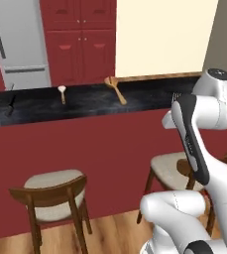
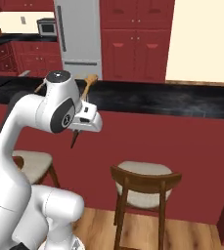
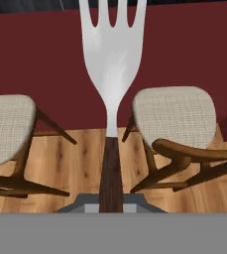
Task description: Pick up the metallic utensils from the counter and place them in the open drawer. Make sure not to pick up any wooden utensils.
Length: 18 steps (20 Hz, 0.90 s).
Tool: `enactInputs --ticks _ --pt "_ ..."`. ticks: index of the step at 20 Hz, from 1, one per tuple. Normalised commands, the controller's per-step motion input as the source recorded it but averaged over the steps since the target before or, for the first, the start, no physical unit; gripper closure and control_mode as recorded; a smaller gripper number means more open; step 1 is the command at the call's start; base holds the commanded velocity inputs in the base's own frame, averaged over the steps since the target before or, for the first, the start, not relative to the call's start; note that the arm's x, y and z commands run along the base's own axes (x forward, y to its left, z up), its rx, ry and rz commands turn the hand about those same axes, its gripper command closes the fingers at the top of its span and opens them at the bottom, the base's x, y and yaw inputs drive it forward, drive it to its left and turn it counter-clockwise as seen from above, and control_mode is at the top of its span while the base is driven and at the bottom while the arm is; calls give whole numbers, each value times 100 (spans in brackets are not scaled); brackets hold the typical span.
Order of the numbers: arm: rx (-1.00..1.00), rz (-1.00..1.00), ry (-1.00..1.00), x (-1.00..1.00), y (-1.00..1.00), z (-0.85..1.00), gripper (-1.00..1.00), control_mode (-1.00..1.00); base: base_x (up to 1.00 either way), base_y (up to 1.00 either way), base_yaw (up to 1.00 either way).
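My gripper (image 3: pixel 111 207) is shut on the fork (image 3: pixel 113 59), a silver head with thin tines on a dark handle, held out in front of the red counter panel. The fork's tines (image 1: pixel 176 96) peek up behind my forearm. In the right base view the gripper (image 2: pixel 79 128) hangs below the black counter (image 2: pixel 182 103) edge. The black-handled knife (image 1: pixel 10 105) lies at the left end of the counter (image 1: pixel 85 105). Two wooden spoons (image 1: pixel 62 93) (image 1: pixel 116 90) rest on the counter's far side. The open drawer is out of view.
Two wooden chairs with pale seats (image 1: pixel 53 191) (image 1: pixel 172 166) stand on the plank floor against the red panel, below my hand. A grey fridge (image 1: pixel 18 39) and red cabinets (image 1: pixel 80 39) stand behind the counter.
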Motion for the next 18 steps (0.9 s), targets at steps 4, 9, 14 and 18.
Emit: enactInputs --ticks 4,9,14,18 --pt "0 0 0 0 0 0 100 100 -47 -100 -3" --pt "0 0 0 0 0 0 100 100 -73 -100 4" --pt "0 0 0 0 0 0 100 100 -16 -100 19" --pt "0 0 0 0 0 0 100 100 5 -100 5"
